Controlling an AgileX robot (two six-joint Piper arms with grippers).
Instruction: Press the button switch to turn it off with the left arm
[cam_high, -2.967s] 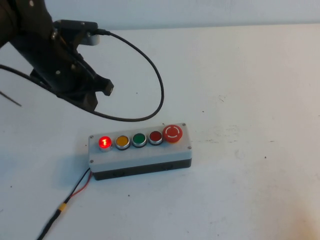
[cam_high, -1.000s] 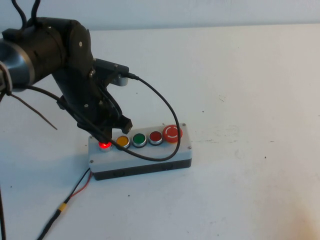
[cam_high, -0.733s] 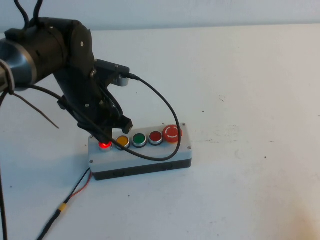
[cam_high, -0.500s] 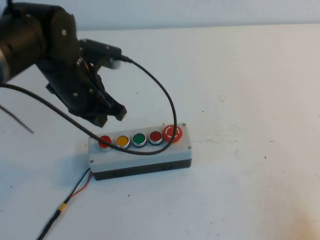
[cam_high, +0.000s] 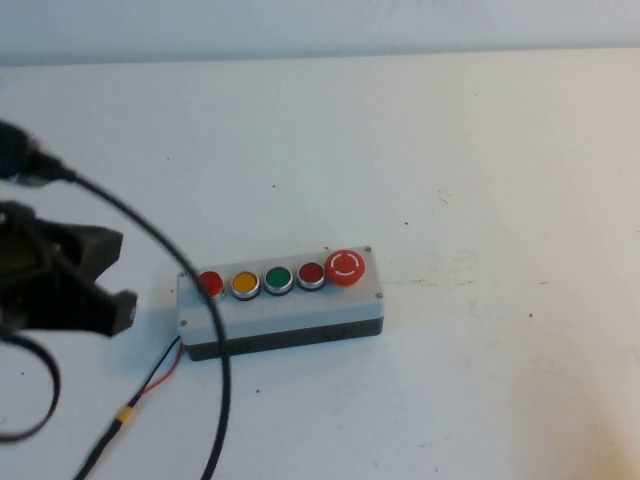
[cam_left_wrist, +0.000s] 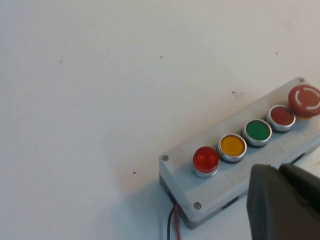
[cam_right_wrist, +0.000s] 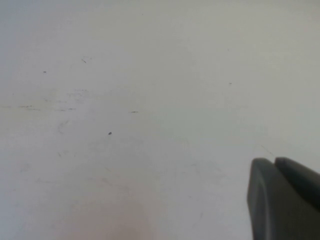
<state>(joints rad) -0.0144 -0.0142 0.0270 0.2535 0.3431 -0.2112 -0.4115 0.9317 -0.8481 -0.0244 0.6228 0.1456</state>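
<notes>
We see the button switch (cam_high: 210, 282), a small round dome of translucent red plastic in a silver ring, unlit, at the end of the grey box (cam_high: 290, 312) that faces the table's left edge. The box is a matte plastic oblong with a darker base and small screws at its corners, lying a little left of the middle of the white, lightly scuffed table (cam_high: 480, 180). Beside the switch, in a row, stand a yellow button (cam_high: 245, 283), a green button (cam_high: 279, 279), a flatter dark red button (cam_high: 311, 274) and a large red mushroom button (cam_high: 346, 267) with white arrows. Thin red and black wires (cam_high: 160, 370) leave the box toward the near edge.

The left gripper (cam_high: 85, 285) hangs near the left edge, clear of the box and above the table, its black fingers pressed together with nothing between them. A glossy black cable (cam_high: 190, 290) loops from it across the box's end. The right gripper (cam_right_wrist: 282, 200) hovers over bare table, fingers likewise together.
</notes>
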